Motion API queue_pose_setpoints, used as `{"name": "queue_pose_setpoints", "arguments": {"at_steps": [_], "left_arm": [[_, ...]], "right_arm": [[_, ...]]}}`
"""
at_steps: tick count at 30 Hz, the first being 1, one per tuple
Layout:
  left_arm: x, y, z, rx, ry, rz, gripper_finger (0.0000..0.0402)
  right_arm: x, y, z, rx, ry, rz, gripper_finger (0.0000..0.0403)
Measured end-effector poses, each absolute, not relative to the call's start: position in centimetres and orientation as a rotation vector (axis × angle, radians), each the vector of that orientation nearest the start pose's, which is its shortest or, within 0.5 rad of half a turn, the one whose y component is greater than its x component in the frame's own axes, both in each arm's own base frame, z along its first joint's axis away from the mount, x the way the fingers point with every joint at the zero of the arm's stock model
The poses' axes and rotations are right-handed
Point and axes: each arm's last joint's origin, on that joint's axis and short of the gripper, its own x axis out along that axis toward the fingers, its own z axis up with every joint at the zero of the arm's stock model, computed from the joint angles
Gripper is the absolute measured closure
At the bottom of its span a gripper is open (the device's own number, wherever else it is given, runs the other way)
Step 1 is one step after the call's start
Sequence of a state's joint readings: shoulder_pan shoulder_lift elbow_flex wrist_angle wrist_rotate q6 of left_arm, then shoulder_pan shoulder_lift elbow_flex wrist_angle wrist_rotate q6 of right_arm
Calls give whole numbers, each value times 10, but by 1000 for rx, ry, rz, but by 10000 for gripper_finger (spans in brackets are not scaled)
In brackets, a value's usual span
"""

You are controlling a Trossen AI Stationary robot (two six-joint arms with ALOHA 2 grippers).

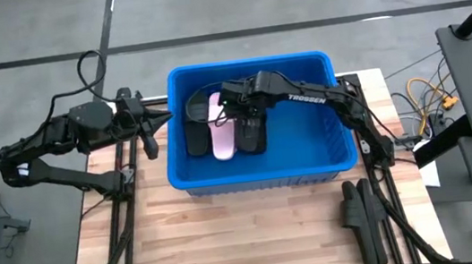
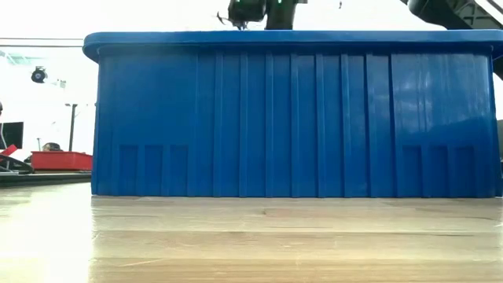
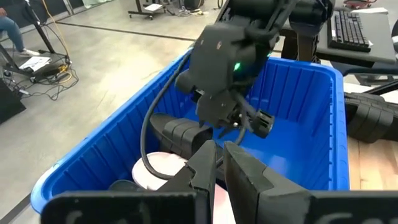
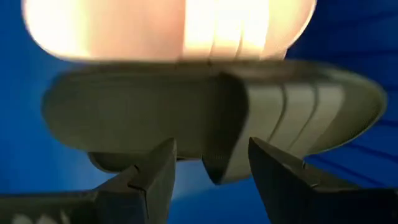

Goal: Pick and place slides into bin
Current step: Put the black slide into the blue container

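While the right hand (image 1: 236,118) hangs low inside the bin (image 1: 311,154), fingers parted around a black slide (image 4: 211,118) beside the pink one (image 1: 222,138), it should open fully before lifting. The left hand (image 1: 152,122) waits closed outside.

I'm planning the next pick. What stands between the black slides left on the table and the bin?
Nothing visible lies on the table between the black slides and the bin; they would only have to clear its wall. The right gripper, open, is down inside the bin beside the pink slide.
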State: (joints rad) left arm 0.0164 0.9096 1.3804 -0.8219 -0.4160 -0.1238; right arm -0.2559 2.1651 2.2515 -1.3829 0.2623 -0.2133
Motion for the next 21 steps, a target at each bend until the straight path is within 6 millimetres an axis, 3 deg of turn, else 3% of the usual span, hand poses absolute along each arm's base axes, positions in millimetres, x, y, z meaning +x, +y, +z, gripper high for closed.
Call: {"name": "queue_pose_setpoints", "arguments": {"at_steps": [11, 21], "left_arm": [[134, 14, 445, -52, 313, 448, 384], [134, 14, 445, -53, 313, 449, 384]], "right_arm": [[421, -132, 266, -283, 1404, -467, 231], [421, -145, 264, -348, 1385, -601, 262]]}}
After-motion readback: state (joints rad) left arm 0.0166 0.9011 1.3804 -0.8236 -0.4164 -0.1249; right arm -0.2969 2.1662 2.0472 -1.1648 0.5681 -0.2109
